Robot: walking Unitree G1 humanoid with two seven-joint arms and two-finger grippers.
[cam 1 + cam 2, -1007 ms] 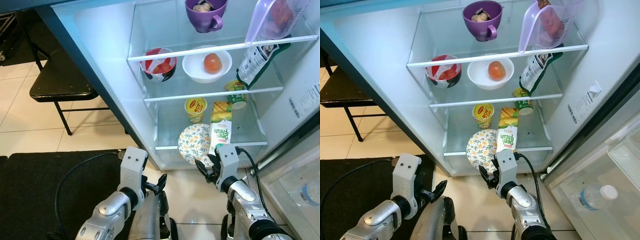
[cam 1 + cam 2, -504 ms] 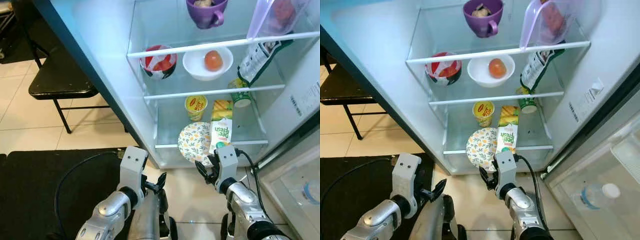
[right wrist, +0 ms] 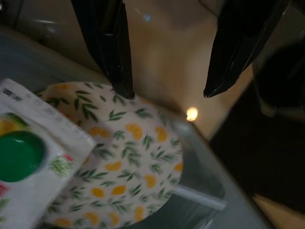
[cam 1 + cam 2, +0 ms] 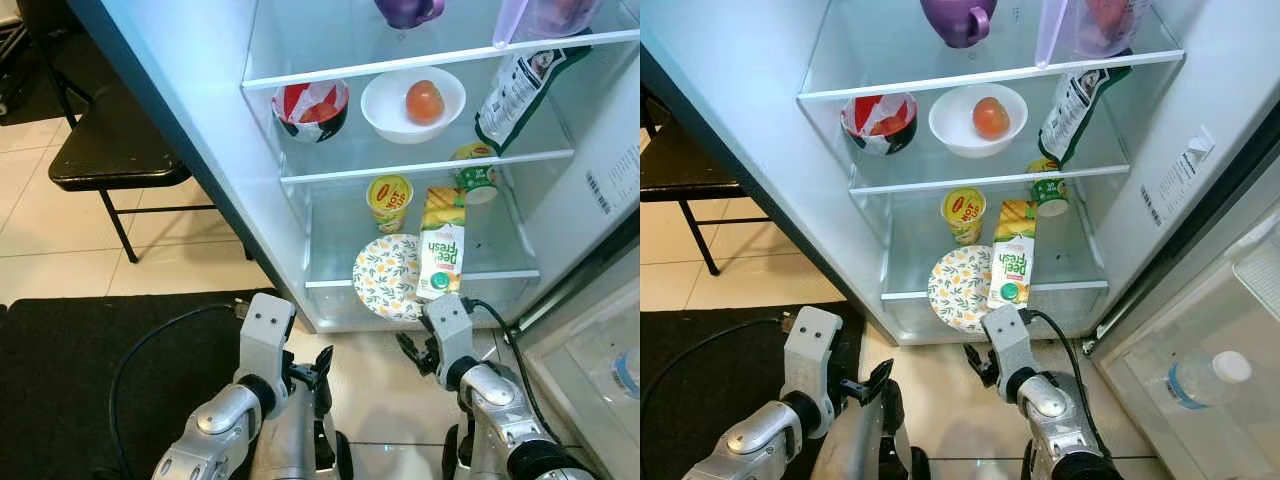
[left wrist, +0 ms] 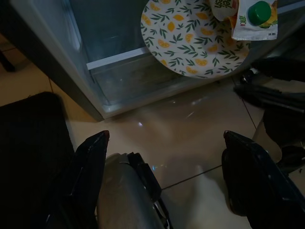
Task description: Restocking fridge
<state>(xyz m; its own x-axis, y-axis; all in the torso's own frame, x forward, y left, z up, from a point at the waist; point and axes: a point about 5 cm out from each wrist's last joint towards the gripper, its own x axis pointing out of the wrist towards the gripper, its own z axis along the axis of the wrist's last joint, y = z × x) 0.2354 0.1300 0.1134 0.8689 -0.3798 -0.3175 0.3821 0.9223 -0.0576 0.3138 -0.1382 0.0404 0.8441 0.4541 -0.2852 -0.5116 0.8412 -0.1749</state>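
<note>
— Fridge [image 4: 200, 120]: door open; lemon-print plate [image 4: 388, 277] stood at the bottom shelf's front edge, touching the juice carton [image 4: 441, 248]?

— Yes. Right gripper [image 4: 415, 350], fingers apart, had dropped lower and clear of the plate. Left gripper [image 4: 322, 368], fingers spread, slightly lower above the floor.

My view's top edge cuts off the purple mug [image 4: 958, 18] and the clear pitcher [image 4: 1090, 22]. The juice carton [image 4: 1013, 262] hides part of the patterned plate [image 4: 958, 288]; the carton's small print is unreadable.
</note>
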